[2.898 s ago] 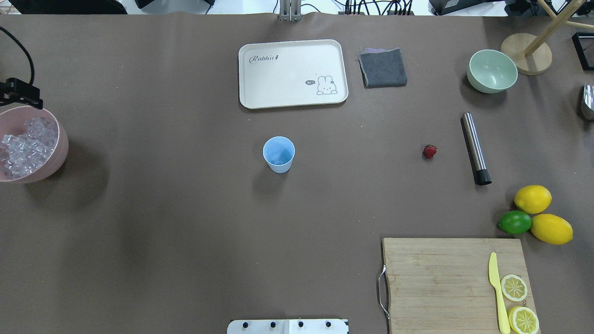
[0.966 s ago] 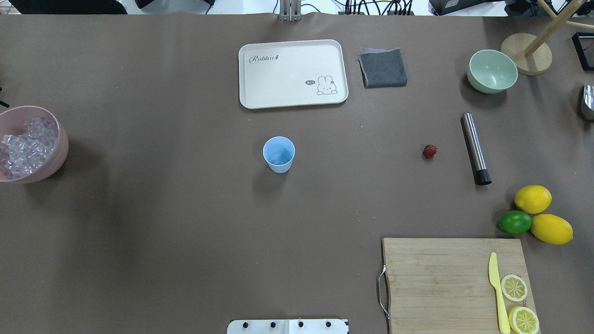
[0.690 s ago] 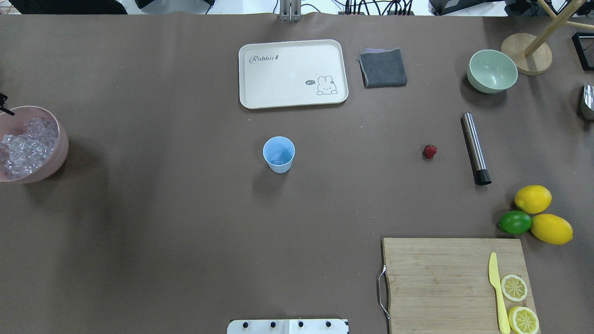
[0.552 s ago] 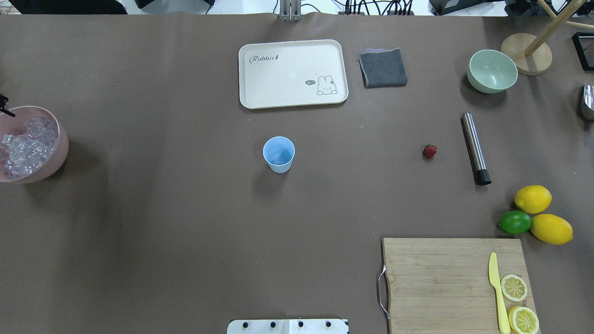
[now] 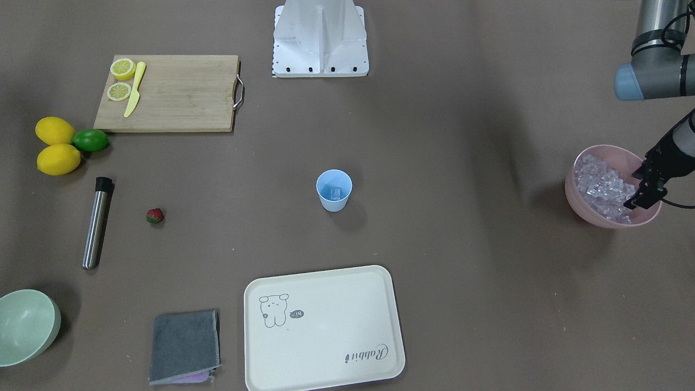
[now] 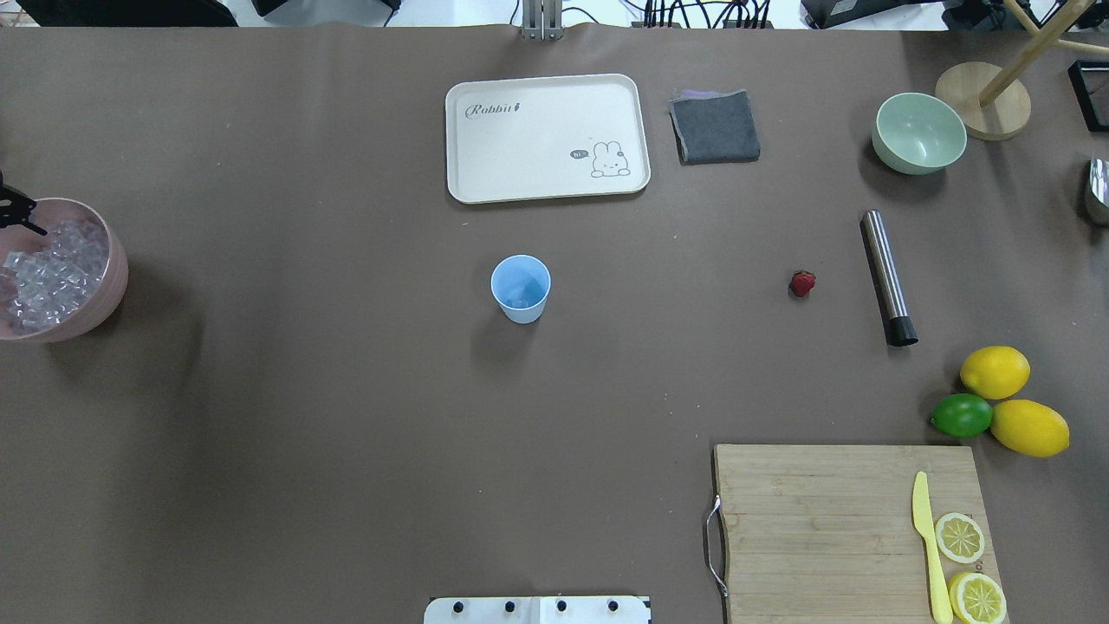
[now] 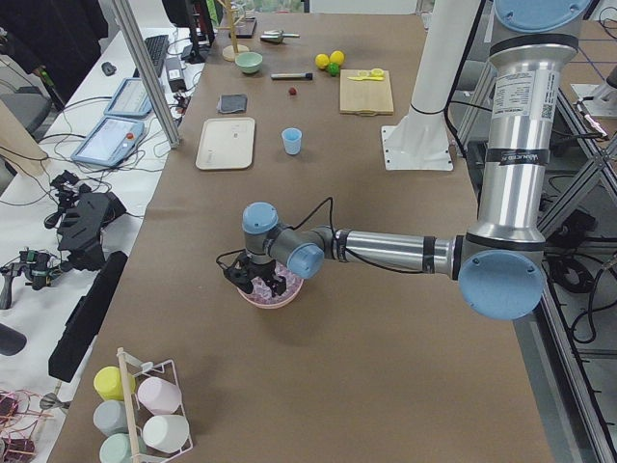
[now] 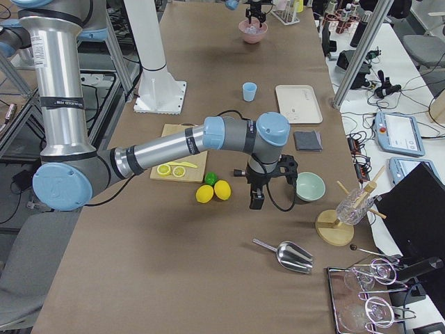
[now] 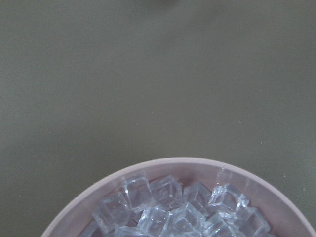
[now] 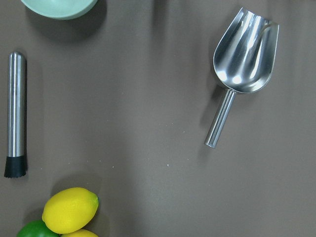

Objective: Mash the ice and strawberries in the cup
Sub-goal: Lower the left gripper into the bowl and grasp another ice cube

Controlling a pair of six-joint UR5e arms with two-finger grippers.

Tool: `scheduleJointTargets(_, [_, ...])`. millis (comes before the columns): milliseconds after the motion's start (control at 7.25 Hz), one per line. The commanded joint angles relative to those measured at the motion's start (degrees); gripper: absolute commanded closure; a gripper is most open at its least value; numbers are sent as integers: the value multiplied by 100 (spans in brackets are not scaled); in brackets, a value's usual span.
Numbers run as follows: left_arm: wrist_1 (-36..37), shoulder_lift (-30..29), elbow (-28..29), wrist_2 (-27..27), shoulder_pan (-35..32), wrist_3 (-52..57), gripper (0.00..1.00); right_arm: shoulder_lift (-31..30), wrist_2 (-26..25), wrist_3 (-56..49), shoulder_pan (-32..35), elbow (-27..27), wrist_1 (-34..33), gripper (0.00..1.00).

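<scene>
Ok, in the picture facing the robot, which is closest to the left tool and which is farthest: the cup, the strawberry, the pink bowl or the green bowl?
Counting from the left tool, at that view's right edge:
1. Pink bowl: right at the tool, far right.
2. Cup: in the middle.
3. Strawberry: on the left side.
4. Green bowl: bottom-left corner, farthest.

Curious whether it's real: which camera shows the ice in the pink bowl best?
The left wrist view: the ice is close up, each cube distinct. Front-facing and overhead show a small glassy heap; side views show it tiny or half hidden; the right wrist view misses it.
</scene>
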Motion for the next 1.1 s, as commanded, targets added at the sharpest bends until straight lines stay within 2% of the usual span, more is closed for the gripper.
scheduleJointTargets(0, [-4, -14, -35, 0, 13, -294, 53, 9, -7, 0, 0, 7, 0, 0])
scheduleJointTargets(138, [-12, -57, -62, -8, 13, -401, 91, 9, -7, 0, 0, 7, 0, 0])
scheduleJointTargets(276, [-91, -58, -71, -8, 13, -411, 100, 9, -7, 0, 0, 7, 0, 0])
scheduleJointTargets(552, [-92, -40, -141, -43, 13, -393, 100, 0, 19, 0, 0, 7, 0, 0])
scheduleJointTargets(690, [-48, -32, -246, -365, -48, -376, 100, -9, 37, 0, -26, -11, 0, 0])
scheduleJointTargets(966, [319, -5, -946, -465, -617, -349, 100, 0, 37, 9, -27, -11, 0, 0])
